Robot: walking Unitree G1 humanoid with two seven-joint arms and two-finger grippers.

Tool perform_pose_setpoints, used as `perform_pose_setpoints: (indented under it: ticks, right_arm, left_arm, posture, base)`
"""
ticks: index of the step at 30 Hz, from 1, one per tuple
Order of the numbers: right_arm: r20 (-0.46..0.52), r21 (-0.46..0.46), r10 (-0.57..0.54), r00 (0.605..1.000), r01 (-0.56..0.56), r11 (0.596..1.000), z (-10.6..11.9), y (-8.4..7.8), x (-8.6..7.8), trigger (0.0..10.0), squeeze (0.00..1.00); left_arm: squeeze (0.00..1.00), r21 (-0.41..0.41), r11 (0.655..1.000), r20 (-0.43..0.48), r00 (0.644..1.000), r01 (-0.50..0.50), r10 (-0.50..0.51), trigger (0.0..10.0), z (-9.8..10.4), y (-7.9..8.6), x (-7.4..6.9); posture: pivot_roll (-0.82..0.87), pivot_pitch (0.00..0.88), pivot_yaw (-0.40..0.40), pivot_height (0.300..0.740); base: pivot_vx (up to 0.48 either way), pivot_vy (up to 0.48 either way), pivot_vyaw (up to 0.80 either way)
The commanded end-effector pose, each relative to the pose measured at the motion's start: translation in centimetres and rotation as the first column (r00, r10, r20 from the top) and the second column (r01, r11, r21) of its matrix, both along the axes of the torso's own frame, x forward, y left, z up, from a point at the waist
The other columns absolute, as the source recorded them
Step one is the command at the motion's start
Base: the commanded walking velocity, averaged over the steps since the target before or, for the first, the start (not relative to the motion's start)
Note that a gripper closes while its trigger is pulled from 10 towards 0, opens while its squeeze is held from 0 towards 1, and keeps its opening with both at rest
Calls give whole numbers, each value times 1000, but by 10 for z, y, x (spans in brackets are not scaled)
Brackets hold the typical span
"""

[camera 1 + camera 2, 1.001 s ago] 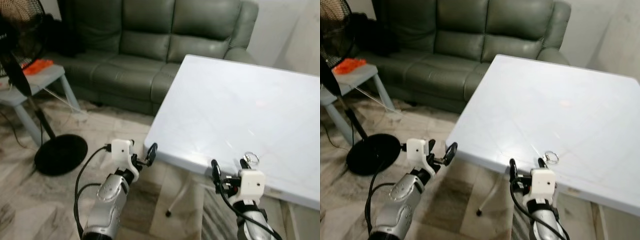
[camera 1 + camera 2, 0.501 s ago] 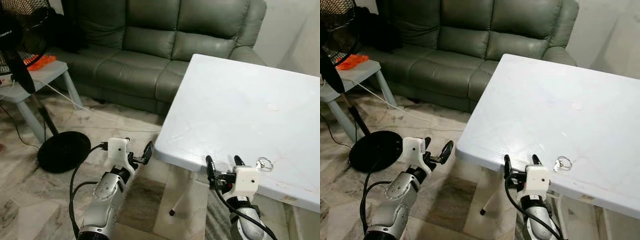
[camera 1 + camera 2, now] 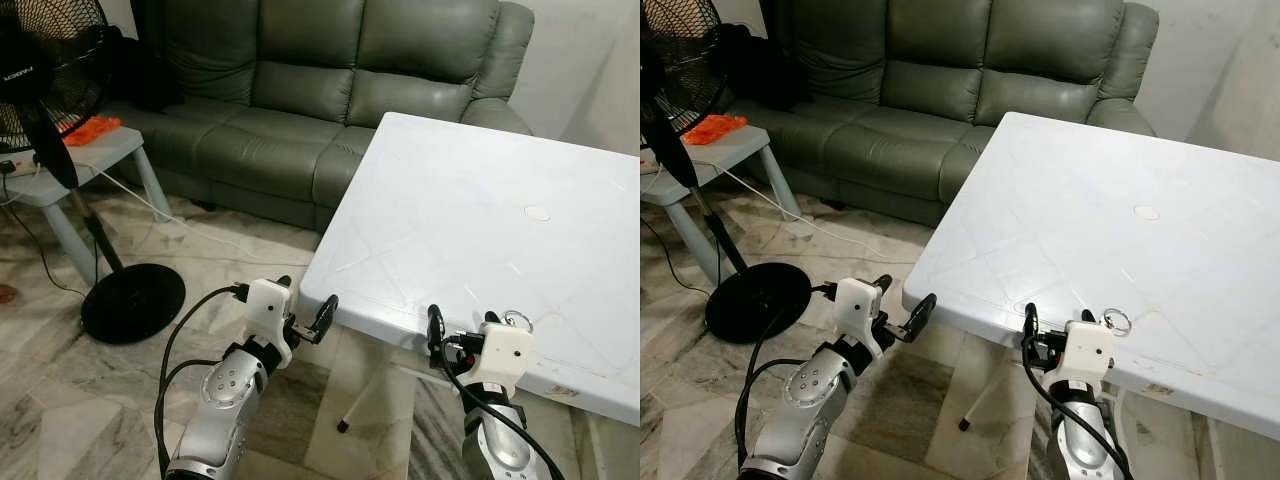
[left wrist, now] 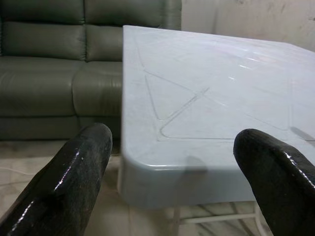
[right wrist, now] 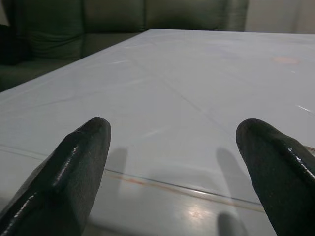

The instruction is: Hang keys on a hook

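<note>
Keys [image 3: 1117, 321] sit on the white desk [image 3: 1120, 190] near its front edge, and from the right eye they lie just beside the right claw [image 3: 1055, 322], a touch to its right and untouched. That is the worry: the ring lies flat and off to the side, so a straight reach could close on nothing or nudge it off the edge (no hook is in sight either).

Left eye view: the left claw [image 3: 303, 315] hovers off the desk's corner, fingers apart and empty, with the green sofa [image 3: 330, 90] and a standing fan [image 3: 60, 150] behind.

Left wrist view: both fingers [image 4: 74, 172] spread wide around the desk corner.

Right wrist view: the right claw is spread over bare desktop, and the keys cannot be made out between its fingers.
</note>
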State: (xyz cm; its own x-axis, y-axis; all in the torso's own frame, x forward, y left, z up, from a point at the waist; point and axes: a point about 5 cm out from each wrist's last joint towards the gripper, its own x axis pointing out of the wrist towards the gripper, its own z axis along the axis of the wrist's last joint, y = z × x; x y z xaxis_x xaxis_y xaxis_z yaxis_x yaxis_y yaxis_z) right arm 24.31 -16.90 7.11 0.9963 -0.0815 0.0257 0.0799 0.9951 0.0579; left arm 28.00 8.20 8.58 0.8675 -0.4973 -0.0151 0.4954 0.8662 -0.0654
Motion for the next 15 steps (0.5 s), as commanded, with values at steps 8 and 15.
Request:
perform_pose_setpoints:
  ticks: [8, 15]
  right_arm:
    - [-18, 45, 43, 999, -42, 998, 0, 3, 1, 10000, 0]
    - [-19, 44, 52, 998, -51, 998, 0, 3, 1, 10000, 0]
  left_arm:
    - [0, 9, 1000, 43, 999, 17, -17, 10000, 8, -1, 0]
    - [0, 21, 999, 56, 998, 25, -26, 10000, 9, -3, -1]
  posture:
    - [-38, 19, -45, 714]
    - [-38, 26, -47, 714]
  base:
    - [0, 0, -405]
    - [0, 0, -760]
